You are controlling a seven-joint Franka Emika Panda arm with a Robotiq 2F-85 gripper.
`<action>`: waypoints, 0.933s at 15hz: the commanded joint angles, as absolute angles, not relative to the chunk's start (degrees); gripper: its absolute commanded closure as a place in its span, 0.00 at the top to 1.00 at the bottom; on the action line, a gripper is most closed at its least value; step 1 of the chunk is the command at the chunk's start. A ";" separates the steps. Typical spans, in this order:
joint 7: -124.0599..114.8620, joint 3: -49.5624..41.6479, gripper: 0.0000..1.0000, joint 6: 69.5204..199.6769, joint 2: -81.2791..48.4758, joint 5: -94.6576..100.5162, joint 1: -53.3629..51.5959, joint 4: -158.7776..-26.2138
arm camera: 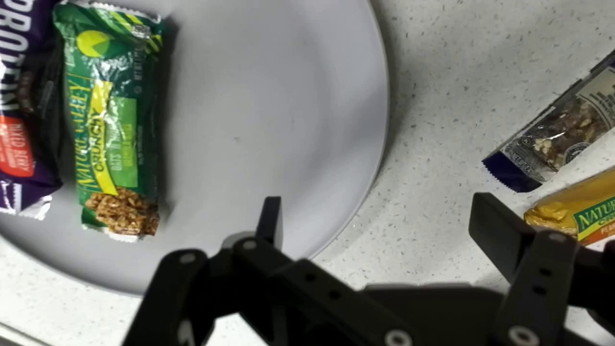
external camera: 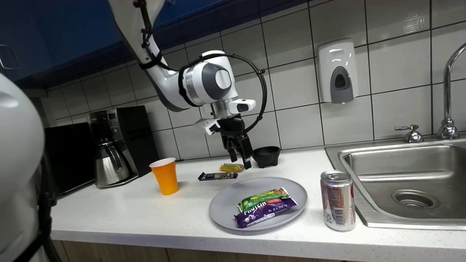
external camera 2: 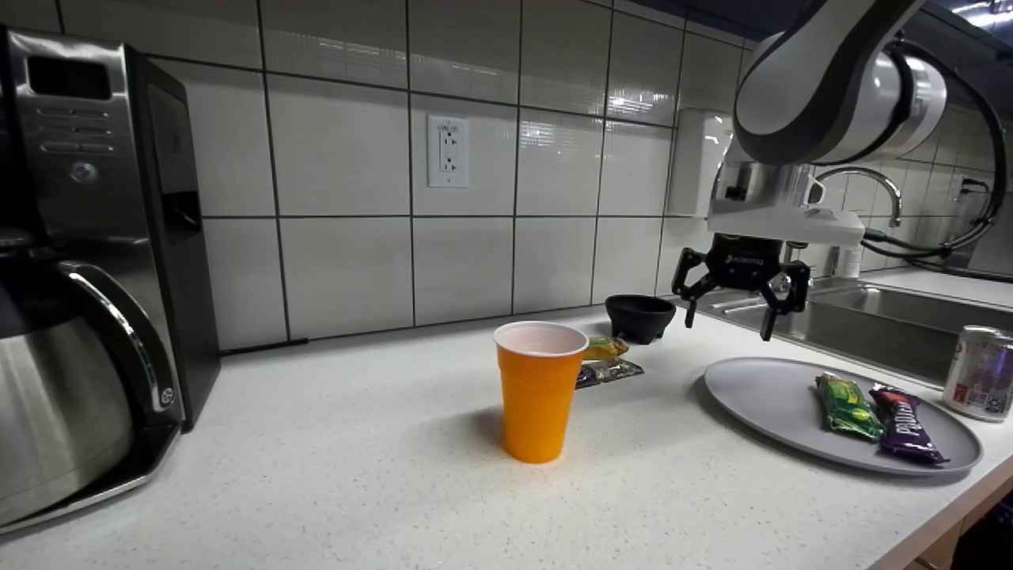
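My gripper hangs above the counter with its jaws wide apart and nothing between them. In the wrist view, one of its fingers overlaps the grey plate and the opposite one is beside a yellow bar. On the plate lie a green granola bar and a purple protein bar, side by side. A dark blue bar rests on the counter close to the yellow one, off the plate. Behind the gripper in an exterior view stands a small black bowl.
An orange cup stands upright on the counter, with a coffee maker farther along. A silver can stands between the plate and the steel sink. A tiled wall with a soap dispenser rises behind.
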State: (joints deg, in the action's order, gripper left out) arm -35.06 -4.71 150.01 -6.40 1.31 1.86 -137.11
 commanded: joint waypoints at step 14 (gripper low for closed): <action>-38.38 -2.74 1.00 148.05 -17.55 -10.44 -3.32 -125.28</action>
State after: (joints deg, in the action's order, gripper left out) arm -36.29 -3.17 149.96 -13.93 -9.93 -2.21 -130.16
